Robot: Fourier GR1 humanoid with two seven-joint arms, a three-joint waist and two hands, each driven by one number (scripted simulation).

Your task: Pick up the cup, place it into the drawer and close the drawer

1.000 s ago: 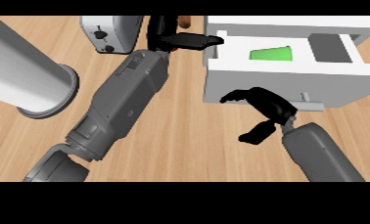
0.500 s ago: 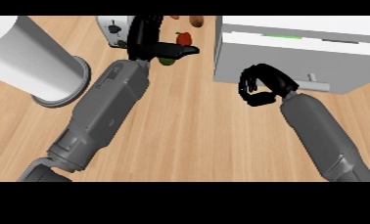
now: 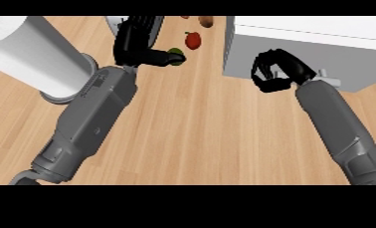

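The cup is not visible anywhere on the counter [image 3: 198, 137] - judged to be inside the white drawer [image 3: 238, 53], whose front shows no open gap from above, so the step in hand is the last push to seat it. The right hand [image 3: 275, 70] has its fingers curled in on themselves, holding nothing, and rests against the drawer front; it would do best to press squarely and straight along the slide, not at a slant that could skew the front. The left hand [image 3: 140, 40] is open with nothing in it - thumb out near a small green item [image 3: 176, 52] - and should keep clear.
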